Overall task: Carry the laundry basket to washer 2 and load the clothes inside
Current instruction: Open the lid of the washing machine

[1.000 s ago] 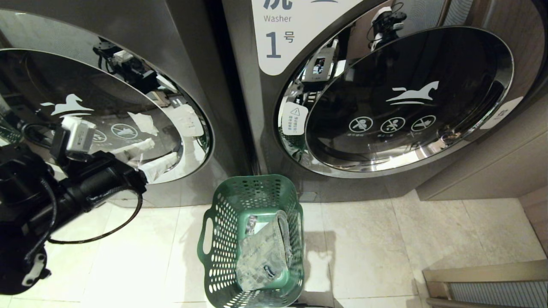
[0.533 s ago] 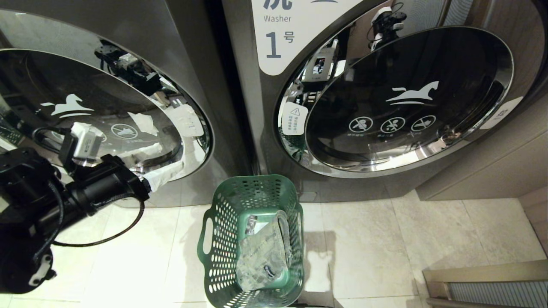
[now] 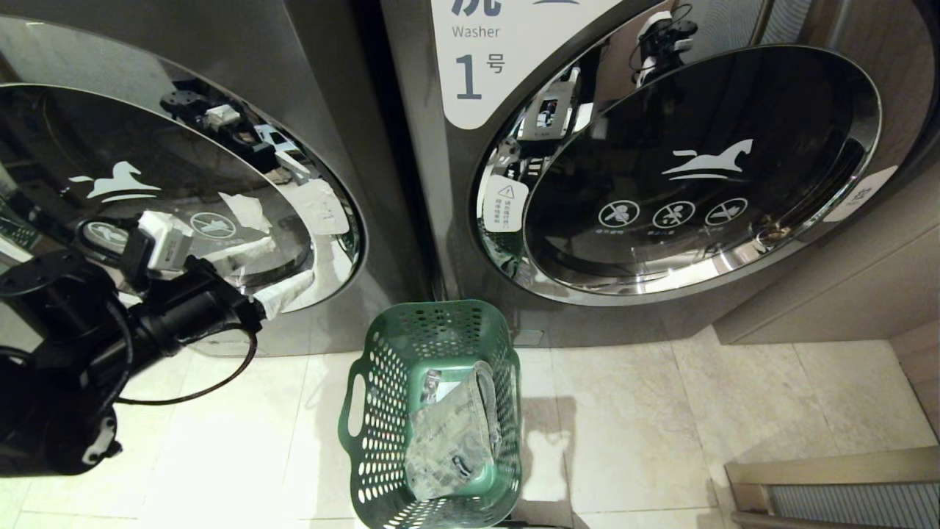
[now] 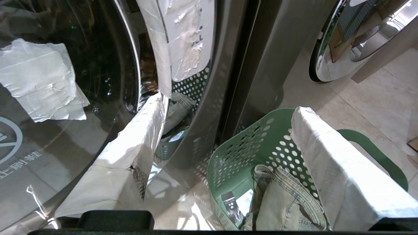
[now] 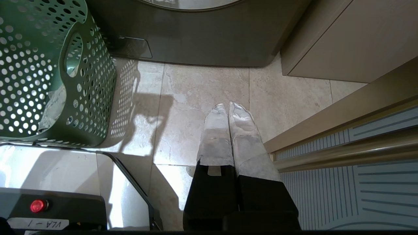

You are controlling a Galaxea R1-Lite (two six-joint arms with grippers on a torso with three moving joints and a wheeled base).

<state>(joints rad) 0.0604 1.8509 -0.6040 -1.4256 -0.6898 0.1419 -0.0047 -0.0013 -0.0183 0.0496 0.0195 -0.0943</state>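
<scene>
The green laundry basket [image 3: 382, 382] stands on the floor between the two washers, with folded jeans [image 3: 452, 433] inside. The washer on the left [image 3: 323, 95] has a shut round door [image 3: 147, 184]; its number is out of view. My left gripper [image 3: 283, 294] hovers low by that door's lower right rim, open with nothing held. In the left wrist view its white-wrapped fingers [image 4: 130, 156] stand wide apart, one along the door rim and the other over the basket [image 4: 241, 147] and jeans [image 4: 287, 202]. My right gripper [image 5: 228, 106] is shut and empty above the floor, right of the basket [image 5: 91, 81].
The washer labelled 1 [image 3: 477, 66] stands on the right with its door [image 3: 698, 169] shut. A beige cabinet [image 3: 830, 286] and a low slatted ledge [image 3: 837, 485] border the tiled floor [image 3: 661, 411] on the right.
My left arm has shifted a little to the right along the left washer's door, toward its lower right rim. Basket and jeans have not moved.
</scene>
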